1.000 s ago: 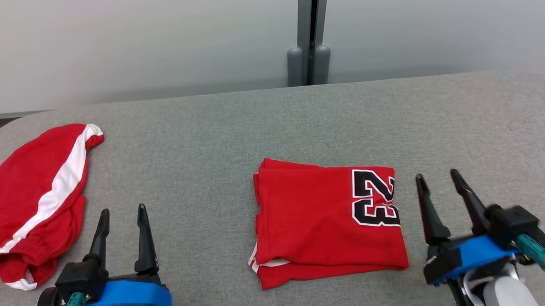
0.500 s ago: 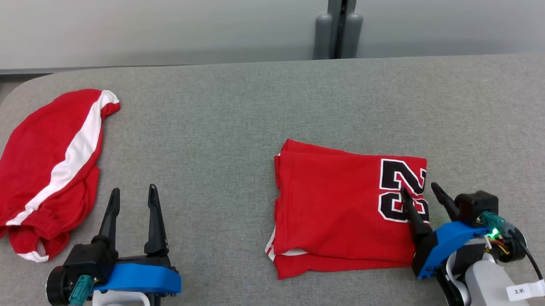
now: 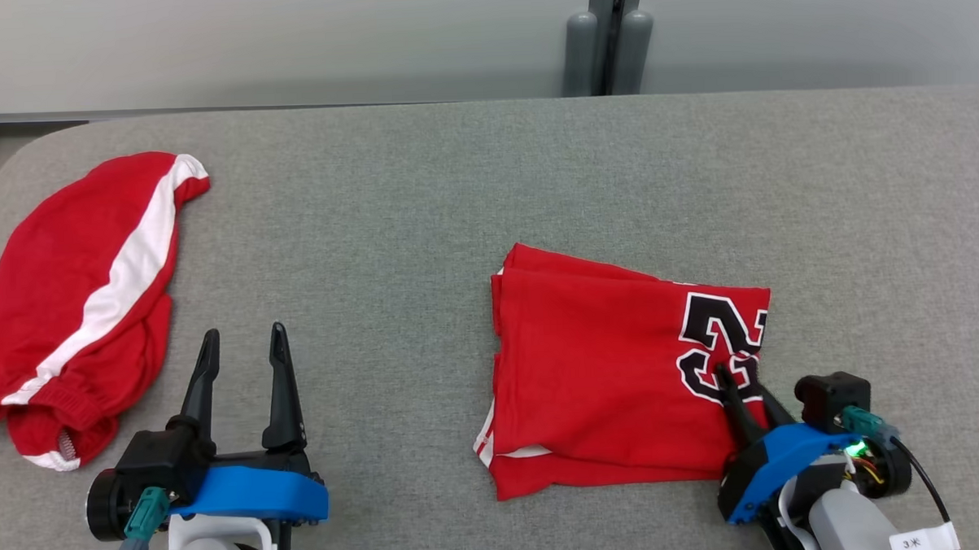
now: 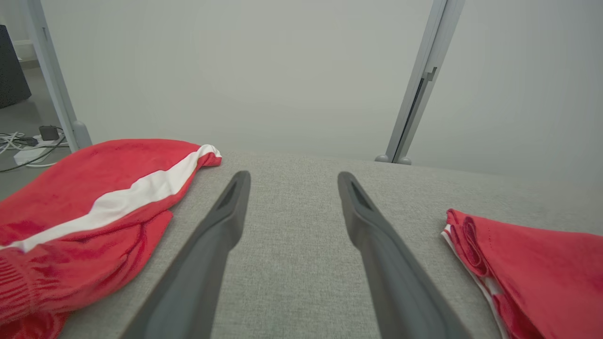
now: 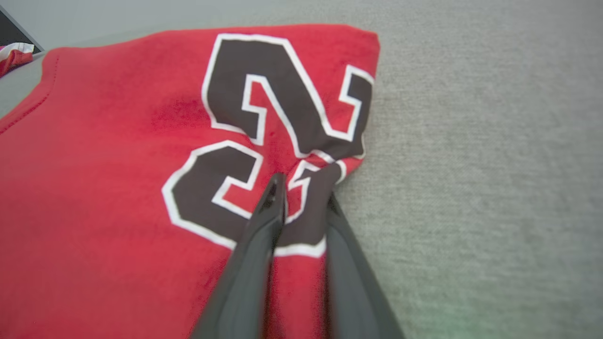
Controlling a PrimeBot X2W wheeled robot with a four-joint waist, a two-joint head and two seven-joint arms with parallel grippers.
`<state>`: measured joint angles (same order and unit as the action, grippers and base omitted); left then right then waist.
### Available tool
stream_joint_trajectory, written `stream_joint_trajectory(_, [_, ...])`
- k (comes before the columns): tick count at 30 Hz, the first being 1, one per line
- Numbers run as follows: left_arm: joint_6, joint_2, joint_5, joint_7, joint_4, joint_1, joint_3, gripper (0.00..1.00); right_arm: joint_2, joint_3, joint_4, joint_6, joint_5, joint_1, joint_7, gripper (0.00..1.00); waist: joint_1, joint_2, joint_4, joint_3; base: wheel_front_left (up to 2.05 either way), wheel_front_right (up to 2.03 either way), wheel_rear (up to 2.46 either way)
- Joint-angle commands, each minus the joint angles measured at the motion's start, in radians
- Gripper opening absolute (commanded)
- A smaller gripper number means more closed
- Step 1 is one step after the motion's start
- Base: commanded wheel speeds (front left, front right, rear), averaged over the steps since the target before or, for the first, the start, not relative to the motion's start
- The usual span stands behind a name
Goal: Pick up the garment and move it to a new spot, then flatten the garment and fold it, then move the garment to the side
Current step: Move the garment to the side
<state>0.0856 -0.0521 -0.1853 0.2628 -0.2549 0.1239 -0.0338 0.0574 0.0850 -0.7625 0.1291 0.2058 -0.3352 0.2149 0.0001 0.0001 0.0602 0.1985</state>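
The garment (image 3: 607,368) is a folded red jersey with a black number 23, lying on the grey table right of centre. My right gripper (image 3: 741,380) sits at its right edge, over the number. In the right wrist view the right gripper (image 5: 304,188) is closing on the garment (image 5: 118,188), with a ridge of printed fabric bunched between the two fingers. My left gripper (image 3: 244,332) hovers open above the bare cloth to the left, holding nothing. Seen from the left wrist, the left gripper (image 4: 293,175) stands wide, with the garment (image 4: 541,254) off to its right.
A second red piece with a white stripe (image 3: 75,298) lies crumpled at the table's left end, close to the left gripper. The grey table (image 3: 454,187) has a rounded far-left corner. A grey post (image 3: 607,35) and a pale wall stand behind it.
The head camera shifted. My right gripper moved left onto the garment's right edge and its fingers partly closed, bunching the printed fabric. The left gripper stayed open and still.
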Motion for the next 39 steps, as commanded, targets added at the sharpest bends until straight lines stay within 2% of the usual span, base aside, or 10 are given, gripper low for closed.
stream_joint_trajectory(1, [-0.003, 0.002, -0.008, 0.003, 0.002, 0.014, 0.000, 1.00, -0.009, 0.015, -0.024, 0.003, 0.003, -0.012, 0.003, 0.00, -0.0001, -0.0001, -0.006, 0.005, 0.00, 0.00, 0.00])
stream_joint_trajectory(8, [-0.006, 0.003, -0.021, 0.003, 0.021, 0.044, -0.025, 1.00, 0.045, 0.002, -0.012, 0.001, 0.001, -0.096, 0.032, 0.00, -0.0001, -0.0001, -0.050, 0.047, 0.00, 0.00, 0.00])
stream_joint_trajectory(22, [0.007, -0.005, 0.036, 0.003, 0.102, 0.137, -0.019, 1.00, 0.225, -0.059, 0.037, 0.002, 0.021, -0.248, 0.048, 0.00, -0.0001, -0.0001, -0.225, 0.181, 0.00, 0.00, 0.00])
stream_joint_trajectory(31, [0.018, -0.014, 0.056, 0.003, 0.135, 0.169, -0.013, 1.00, 0.263, -0.041, 0.077, 0.002, 0.020, -0.342, 0.051, 0.00, -0.0001, -0.0001, -0.240, 0.222, 0.00, 0.00, 0.00])
stream_joint_trajectory(39, [0.025, -0.024, 0.072, 0.003, 0.187, 0.200, -0.025, 1.00, 0.384, -0.045, 0.009, 0.002, 0.009, -0.536, 0.036, 0.00, -0.0001, -0.0001, -0.221, 0.309, 0.00, 0.00, 0.00])
